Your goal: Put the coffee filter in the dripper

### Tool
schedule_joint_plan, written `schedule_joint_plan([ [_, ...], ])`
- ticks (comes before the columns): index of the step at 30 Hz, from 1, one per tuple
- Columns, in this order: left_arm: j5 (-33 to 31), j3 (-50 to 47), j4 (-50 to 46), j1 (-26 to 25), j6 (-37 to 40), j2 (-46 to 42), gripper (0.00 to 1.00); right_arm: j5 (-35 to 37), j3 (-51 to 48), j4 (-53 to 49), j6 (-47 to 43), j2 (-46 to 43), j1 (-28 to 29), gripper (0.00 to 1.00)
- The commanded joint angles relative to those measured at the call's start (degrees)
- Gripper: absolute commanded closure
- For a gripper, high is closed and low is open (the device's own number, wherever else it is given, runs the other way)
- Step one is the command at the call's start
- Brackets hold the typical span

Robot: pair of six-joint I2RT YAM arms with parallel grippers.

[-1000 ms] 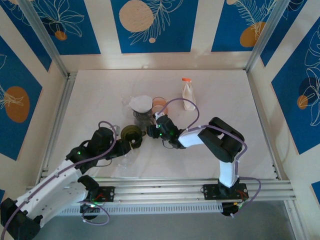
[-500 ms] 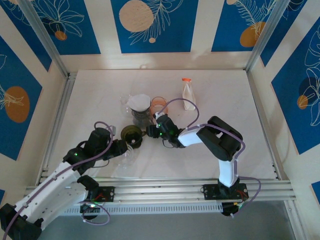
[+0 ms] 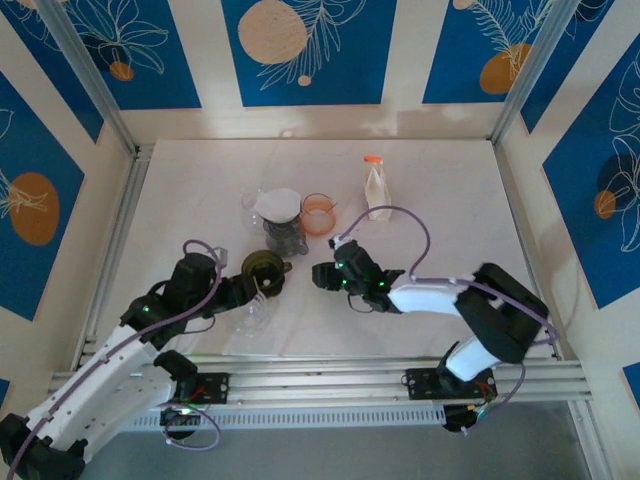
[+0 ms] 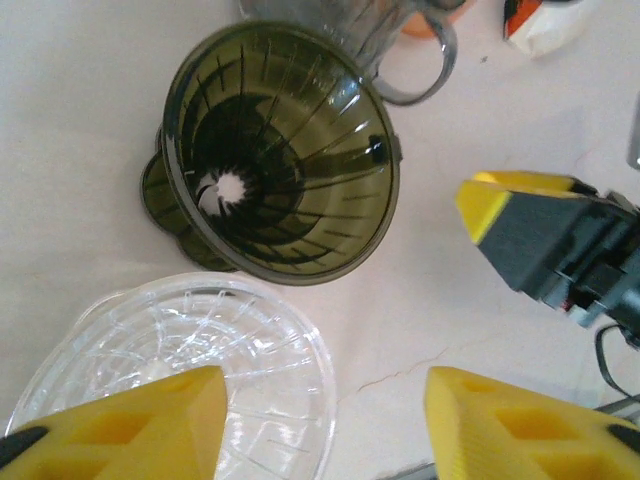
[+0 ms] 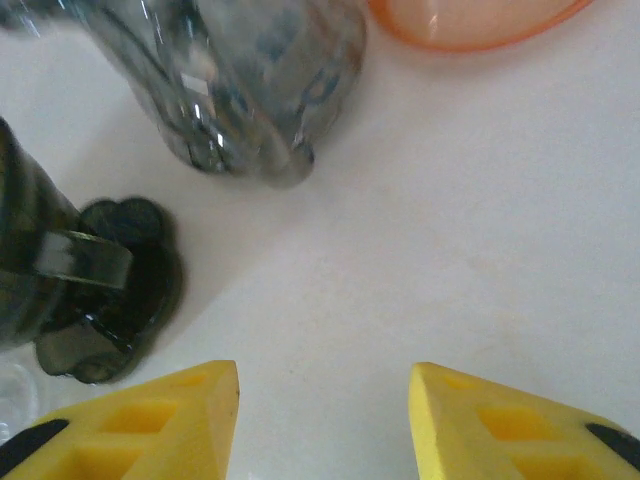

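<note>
Tabletop space is mostly free; everything you need is bunched left of centre, within reach of both arms. Your left gripper hangs over that cluster with its fingers spread and nothing pinched, looking at a slant into the dark dripper. That suits lining up a drop, or steadying the cone. Your right gripper sits low, just right of the cluster. Its fingers are also apart, with bare table between them, and it points toward the smoky glass vessel.

That vessel is where the coffee filter is: a white cone resting in or on its mouth, behind the dripper, so it probably has to come forward. Whether it is seated or just perched, you cannot tell from above.

The dark dripper stands upright and empty, its ribs and drain hole showing and its handle toward your right gripper. A clear dripper lies just beside it, under the left fingers, also empty. The orange cup holds nothing you can see. The orange-capped pouch stands apart behind it.
</note>
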Motion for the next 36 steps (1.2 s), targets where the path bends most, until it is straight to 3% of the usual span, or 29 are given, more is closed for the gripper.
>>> schedule_joint_plan([
  [1, -2.0, 2.4, -1.2, 0.7, 1.8, -1.6, 0.33, 1.1, 0.8, -9.4, 0.1, -6.3, -3.9, 0.49],
  [5, -3.0, 2.7, -1.7, 0.9, 2.2, -3.0, 0.19, -4.0, 6.3, -16.6, -2.5, -8.1, -11.0, 0.46],
  [9, -3.9, 2.7, -2.6, 1.0, 2.4, -4.3, 0.12, -8.5, 15.2, -22.7, -5.1, -3.2, -15.4, 0.46],
  [15, -4.3, 2.4, -3.1, 1.0, 2.3, -5.2, 0.08, -10.3, 27.2, -25.4, -6.7, 7.1, -17.1, 0.45],
  [23, -4.5, 2.4, -4.3, 1.2, 2.6, -6.3, 0.07, -5.8, 45.3, -37.3, -8.3, 22.3, -18.1, 0.46],
  [36, -5.3, 2.6, -4.8, 1.5, 3.7, -6.9, 0.05, -5.7, 50.9, -39.8, -5.9, 28.9, -18.0, 0.47],
])
